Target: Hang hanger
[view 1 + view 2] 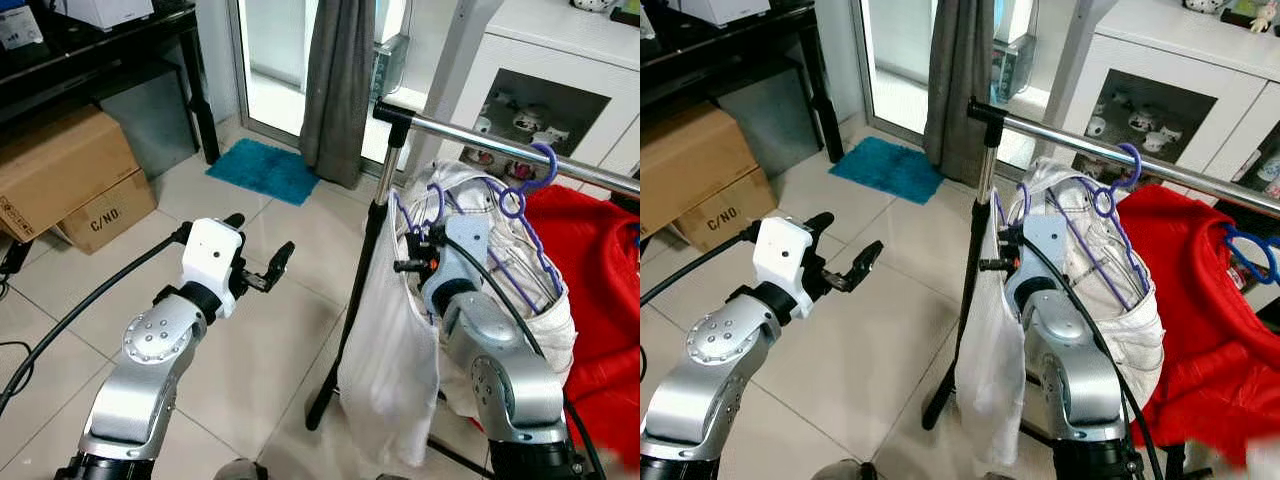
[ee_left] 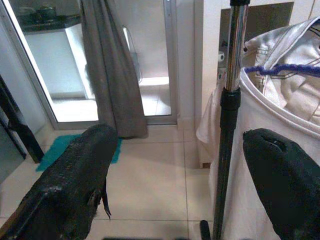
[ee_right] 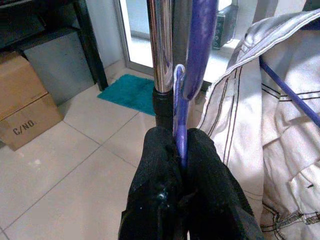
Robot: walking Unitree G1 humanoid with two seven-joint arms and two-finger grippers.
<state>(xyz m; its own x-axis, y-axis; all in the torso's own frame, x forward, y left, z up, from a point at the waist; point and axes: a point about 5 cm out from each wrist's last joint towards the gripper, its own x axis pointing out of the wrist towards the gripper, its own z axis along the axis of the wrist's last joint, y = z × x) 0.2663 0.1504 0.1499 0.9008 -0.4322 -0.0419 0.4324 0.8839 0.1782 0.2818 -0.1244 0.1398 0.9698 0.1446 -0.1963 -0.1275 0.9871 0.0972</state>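
Note:
A purple hanger (image 1: 520,235) carries a white garment (image 1: 395,350) that droops beside the rack's upright post (image 1: 372,250). One purple hook (image 1: 541,166) curls over the chrome rail (image 1: 470,135). My right gripper (image 3: 181,150) is shut on a purple part of the hanger just beside the post, below the rail's left end; it also shows at the garment's collar (image 1: 428,252). My left gripper (image 1: 258,242) is open and holds nothing. It hovers over the floor to the left of the rack, and its fingers (image 2: 75,185) point at the post.
A red garment (image 1: 590,260) hangs on the rail to the right, with a blue hanger (image 1: 1250,255) on it. Behind are a white cabinet (image 1: 540,60), a grey curtain (image 1: 335,90) and a teal mat (image 1: 262,168). Cardboard boxes (image 1: 70,170) and a black table (image 1: 110,50) stand at the left.

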